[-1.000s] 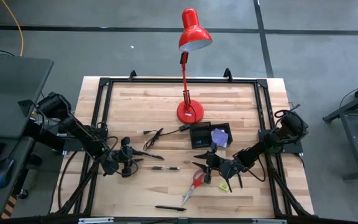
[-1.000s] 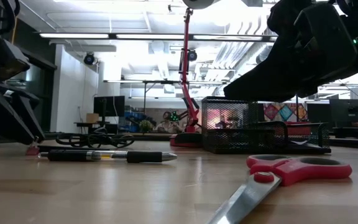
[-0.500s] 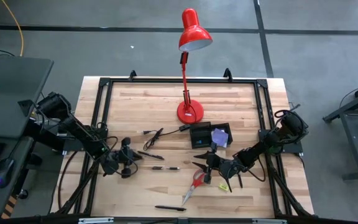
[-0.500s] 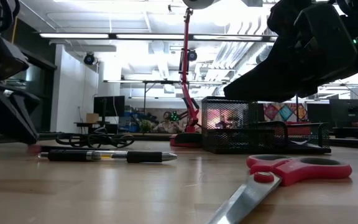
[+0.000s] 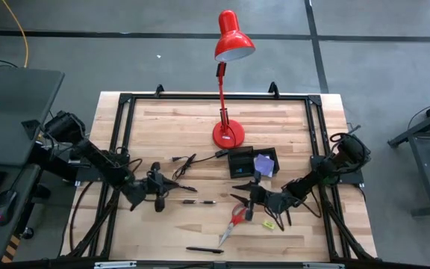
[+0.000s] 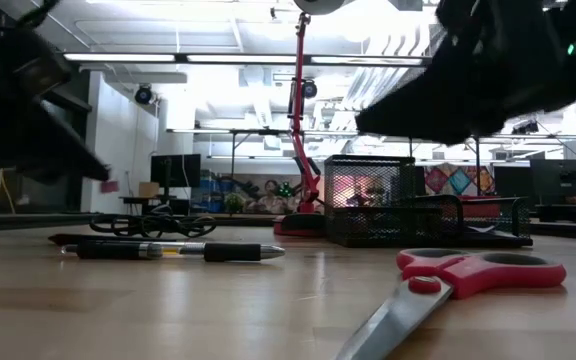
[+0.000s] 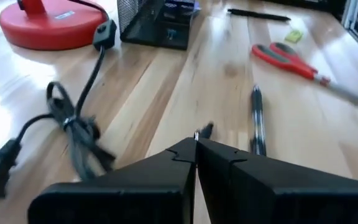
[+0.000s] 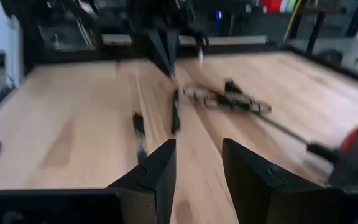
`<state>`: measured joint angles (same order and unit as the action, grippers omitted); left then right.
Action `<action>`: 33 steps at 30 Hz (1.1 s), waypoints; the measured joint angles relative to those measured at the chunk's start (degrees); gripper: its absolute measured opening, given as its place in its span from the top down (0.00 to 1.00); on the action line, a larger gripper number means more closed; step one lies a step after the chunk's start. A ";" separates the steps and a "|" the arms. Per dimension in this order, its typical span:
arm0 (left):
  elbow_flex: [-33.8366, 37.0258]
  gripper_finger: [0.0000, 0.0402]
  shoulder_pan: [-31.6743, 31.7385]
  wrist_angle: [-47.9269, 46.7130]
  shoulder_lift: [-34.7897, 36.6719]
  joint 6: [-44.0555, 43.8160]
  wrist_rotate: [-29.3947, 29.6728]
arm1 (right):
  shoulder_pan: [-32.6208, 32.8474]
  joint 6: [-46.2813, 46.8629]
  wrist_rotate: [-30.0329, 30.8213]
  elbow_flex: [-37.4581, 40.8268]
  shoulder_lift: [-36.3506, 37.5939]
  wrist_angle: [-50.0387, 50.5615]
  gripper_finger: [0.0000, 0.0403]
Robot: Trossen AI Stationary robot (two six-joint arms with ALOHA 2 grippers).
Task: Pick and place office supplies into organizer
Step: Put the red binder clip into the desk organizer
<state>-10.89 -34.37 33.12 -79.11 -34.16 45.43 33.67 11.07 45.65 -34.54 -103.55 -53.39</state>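
L gripper point(image 5: 157, 196) pinched shut, apparently on nothing, at surface's 8 o'clock; pen point(image 5: 198, 202) just beside. Reopen, straddle pen before closing. R gripper point(image 5: 251, 205) part-open over scissors point(image 5: 235, 222); organizer point(image 5: 242, 161) near centre.

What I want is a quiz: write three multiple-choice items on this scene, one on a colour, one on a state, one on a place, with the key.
1. The desk lamp is: A red; B blue; C white.
2. The left hand is: A wide open; B shut; C out of view.
3. The red-handled scissors lie: A on the lamp's base; B on the table by the right hand; C in the left hand.
Key: 1 A, its shade and base are red; 2 B, its fingers meet with no gap; 3 B, they lie flat on the wood.
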 joint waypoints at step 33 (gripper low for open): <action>-38.89 1.00 31.56 -2.51 -26.38 23.54 -36.96 | 13.38 -30.13 17.06 -0.09 0.00 -21.52 0.69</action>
<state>-49.77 -2.81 30.61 -105.49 -10.62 8.46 47.05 -19.06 62.71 -34.63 -103.55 -74.91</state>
